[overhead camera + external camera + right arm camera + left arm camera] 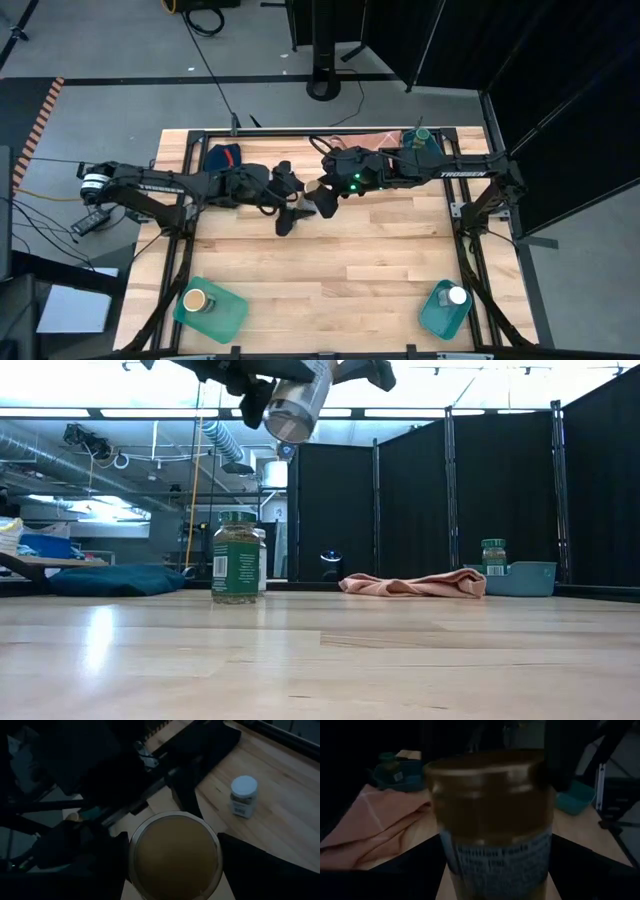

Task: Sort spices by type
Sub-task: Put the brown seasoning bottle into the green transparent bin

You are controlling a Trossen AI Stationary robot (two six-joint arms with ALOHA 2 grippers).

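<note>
At the surface's (330, 262) centre, we pass a tan-lidded spice jar (175, 854) between both closed claws for sorting.

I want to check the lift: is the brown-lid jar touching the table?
Apart. The low view shows the brown-lid jar high above the table, with clear air between; left gripper and right gripper meet there, mid-table.
</note>
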